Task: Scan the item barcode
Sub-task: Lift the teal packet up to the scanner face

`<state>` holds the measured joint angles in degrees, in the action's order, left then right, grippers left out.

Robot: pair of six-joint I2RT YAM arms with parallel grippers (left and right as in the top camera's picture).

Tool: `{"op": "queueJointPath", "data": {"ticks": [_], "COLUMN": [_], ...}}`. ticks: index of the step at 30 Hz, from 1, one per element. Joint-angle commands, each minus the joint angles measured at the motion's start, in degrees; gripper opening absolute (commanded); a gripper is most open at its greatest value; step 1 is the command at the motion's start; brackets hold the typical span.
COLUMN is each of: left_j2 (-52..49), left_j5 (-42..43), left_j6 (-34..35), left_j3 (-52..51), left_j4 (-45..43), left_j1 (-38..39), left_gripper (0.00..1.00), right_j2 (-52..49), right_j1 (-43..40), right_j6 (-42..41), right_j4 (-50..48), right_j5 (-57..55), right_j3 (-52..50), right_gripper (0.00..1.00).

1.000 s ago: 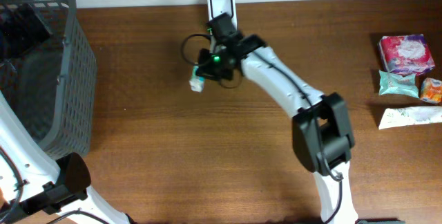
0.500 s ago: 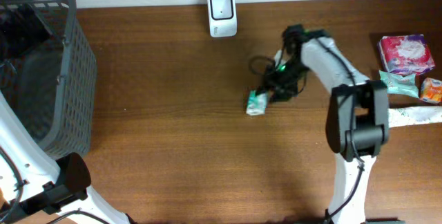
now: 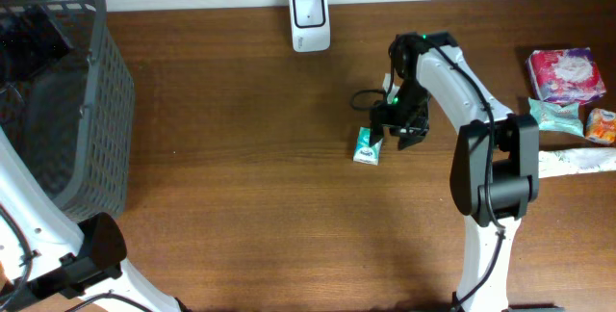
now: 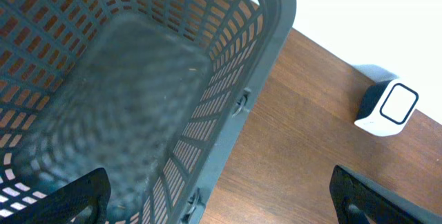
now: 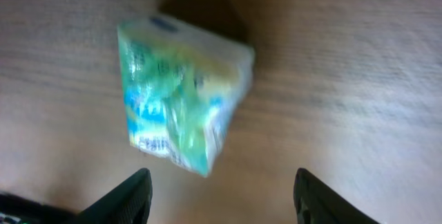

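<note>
Green pack (image 5: pixel 183 92) was seen unheld beside the right gripper (image 5: pixel 222 200), fingers spread, by which it could be knocked askew.

No legible text, brand, number or sign was found in any view. The green-and-white packet (image 5: pixel 183 92) carries blue print on its wrapper, too blurred to read in the right wrist view and too small overhead. Markings on the white scanner (image 3: pixel 310 9) and the coloured packs (image 3: pixel 568 73) at the surface's far right are likewise unreadable.
</note>
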<state>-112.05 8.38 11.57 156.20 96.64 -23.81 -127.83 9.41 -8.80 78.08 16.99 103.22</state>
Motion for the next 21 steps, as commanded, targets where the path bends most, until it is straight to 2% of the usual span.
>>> {"op": "queueJointPath", "data": {"ticks": [1,4,5,6,7,11,15,17,21], "left_j2": [1.07,1.07,1.07,1.07,1.07,1.07,1.07,1.07,1.07], "left_j5": [0.22,0.22,0.22,0.22,0.22,0.22,0.22,0.22,0.22], "left_j6": [-0.55,-0.55,-0.55,-0.55,-0.55,-0.55,-0.55,-0.55,-0.55], "left_j3": [0.04,0.04,0.04,0.04,0.04,0.04,0.04,0.04,0.04], "left_j4": [0.07,0.07,0.07,0.07,0.07,0.07,0.07,0.07,0.07], "left_j1": [-0.37,-0.37,-0.37,-0.37,-0.37,-0.37,-0.37,-0.37,-0.37], "left_gripper": [0.99,0.99,0.99,0.99,0.99,0.99,0.99,0.99,0.99], "right_j2": [0.50,0.48,0.48,0.48,0.48,0.52,0.52,0.52,0.50], "right_j1": [-0.02,-0.02,-0.02,-0.02,-0.02,0.07,0.07,-0.13,-0.09], "right_j6": [-0.04,-1.90,-3.72,-3.78,-3.98,-3.32,10.21,10.73,10.78], "right_j4": [-4.92,-9.79,-13.07,-15.85,-16.81,-19.02,-20.61,-24.28,-32.81], "right_j5": [5.53,5.27,4.85,4.92,5.35,18.27,44.63,48.52,50.34], "right_j3": [-3.80,-7.19,-9.31,-11.30,-11.98,-8.76,2.91,6.80,7.48], "right_gripper": [0.56,0.48,0.41,0.19,0.04,0.04,0.04,0.04,0.04]}}
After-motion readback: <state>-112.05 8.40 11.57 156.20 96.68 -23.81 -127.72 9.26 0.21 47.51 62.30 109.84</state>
